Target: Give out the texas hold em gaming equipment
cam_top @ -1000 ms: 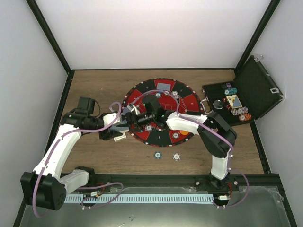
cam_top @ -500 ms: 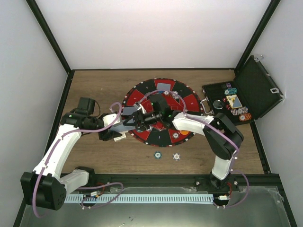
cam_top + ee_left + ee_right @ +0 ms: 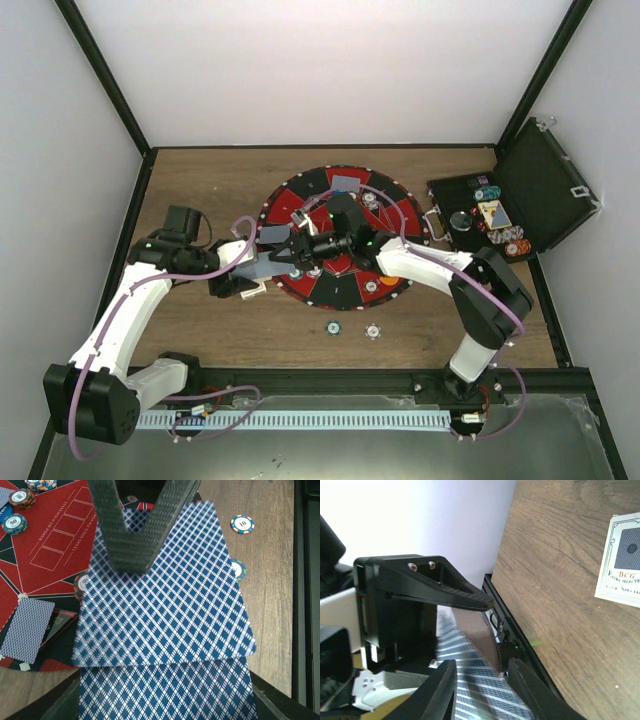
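Two hands meet above the left edge of the mat (image 3: 398, 214). The left hand (image 3: 258, 268) pinches a deck (image 3: 165, 692) of blue-backed cards. The right hand (image 3: 132, 564) is closing on the top card (image 3: 165, 615), which sits askew, fanned beyond the deck.

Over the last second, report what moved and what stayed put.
The right hand pulled back rightward over the mat, elbow swinging outward, drawing the top card partway off the deck of cards. It is closing on that card. The left hand held the deck of cards in place; the two loose chips and the black case did not move.
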